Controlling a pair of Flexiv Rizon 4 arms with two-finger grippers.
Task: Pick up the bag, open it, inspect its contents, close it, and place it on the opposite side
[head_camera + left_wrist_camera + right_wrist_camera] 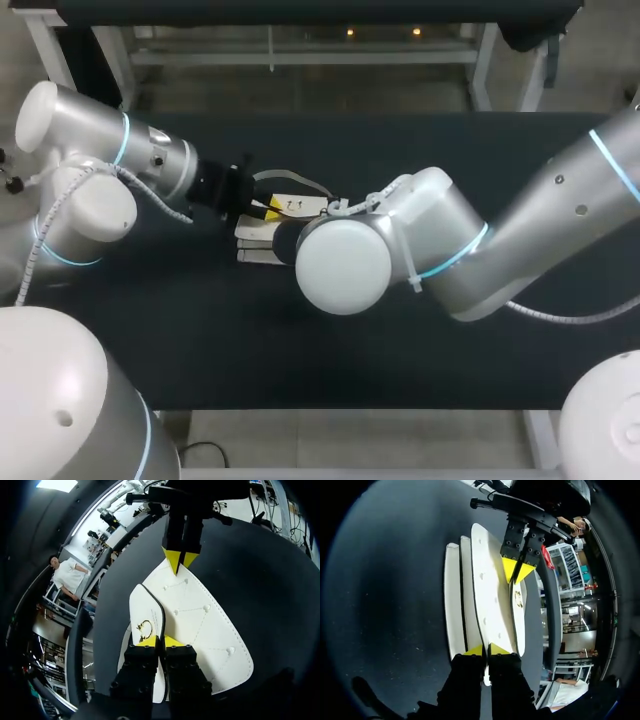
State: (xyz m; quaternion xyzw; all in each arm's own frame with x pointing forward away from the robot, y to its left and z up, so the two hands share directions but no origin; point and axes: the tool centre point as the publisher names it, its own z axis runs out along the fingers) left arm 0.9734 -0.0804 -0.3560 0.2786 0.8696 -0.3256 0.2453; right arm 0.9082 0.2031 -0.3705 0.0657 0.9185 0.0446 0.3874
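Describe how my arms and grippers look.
The left arm and right arm are silver-grey, with rounded white joint caps, light-blue rings and white cables running outside. The left gripper and right gripper are black and blocky, with yellow tips.

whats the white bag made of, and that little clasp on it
The bag looks like smooth, matte white leather or a faux leather, going by its stiff panels, stitched lines and small studs; which of the two cannot be told. The clasp is gold-coloured and glints, so probably metal.
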